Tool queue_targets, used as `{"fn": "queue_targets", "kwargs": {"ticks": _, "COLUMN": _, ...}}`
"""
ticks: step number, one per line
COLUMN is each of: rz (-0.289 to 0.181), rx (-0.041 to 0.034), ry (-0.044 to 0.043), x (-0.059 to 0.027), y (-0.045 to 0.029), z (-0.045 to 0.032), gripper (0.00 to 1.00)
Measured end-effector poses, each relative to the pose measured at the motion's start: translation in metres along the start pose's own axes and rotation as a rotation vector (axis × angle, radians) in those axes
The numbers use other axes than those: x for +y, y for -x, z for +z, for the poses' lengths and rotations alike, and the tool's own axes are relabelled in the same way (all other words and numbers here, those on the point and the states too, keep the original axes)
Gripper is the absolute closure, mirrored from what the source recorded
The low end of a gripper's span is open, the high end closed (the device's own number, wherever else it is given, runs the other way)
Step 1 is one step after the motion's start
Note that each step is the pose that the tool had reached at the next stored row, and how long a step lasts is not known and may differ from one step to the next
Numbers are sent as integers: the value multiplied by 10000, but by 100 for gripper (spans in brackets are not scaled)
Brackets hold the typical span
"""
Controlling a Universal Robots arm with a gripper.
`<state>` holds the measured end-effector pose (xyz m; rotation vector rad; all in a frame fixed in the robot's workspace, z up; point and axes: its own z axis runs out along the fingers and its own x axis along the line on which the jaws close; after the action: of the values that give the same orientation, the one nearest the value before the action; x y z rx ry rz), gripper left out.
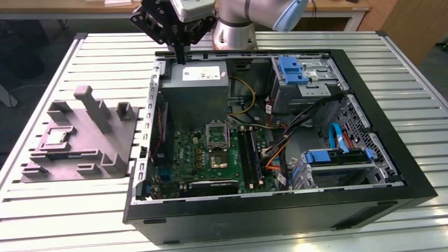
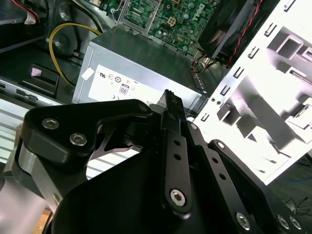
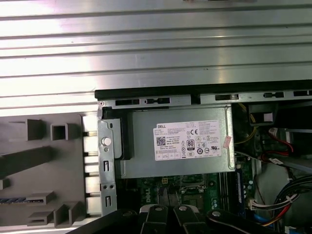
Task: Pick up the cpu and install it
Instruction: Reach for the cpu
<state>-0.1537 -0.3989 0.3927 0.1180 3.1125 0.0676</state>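
A robot arm's black gripper (image 1: 180, 60) hangs over the far rim of an open computer case (image 1: 280, 220), just above the grey power-supply box (image 1: 196, 92) with its white label. Its fingers look drawn together into one narrow prong, holding nothing. In the second wrist view the gripper (image 2: 170, 96) points down at that same box. The cpu (image 1: 56, 137), a small pale square, lies flat in a recess of the grey tray (image 1: 70, 126), which sits on the slatted table (image 1: 70, 210) outside the case, towards the exterior view's left and well apart from the gripper. Inside the case, the green motherboard (image 1: 203, 157) carries a metal-framed socket (image 1: 217, 134). The pick-up is not yet begun. To do it well, the fingers likely need to open, come down squarely over the chip, and grip its edges so it stays level.
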Motion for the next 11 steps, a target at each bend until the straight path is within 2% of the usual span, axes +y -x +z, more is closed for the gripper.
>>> {"fn": "queue_targets", "kwargs": {"ticks": 11, "rz": 0, "rx": 0, "ry": 0, "x": -3, "y": -39, "z": -1, "gripper": 89}}
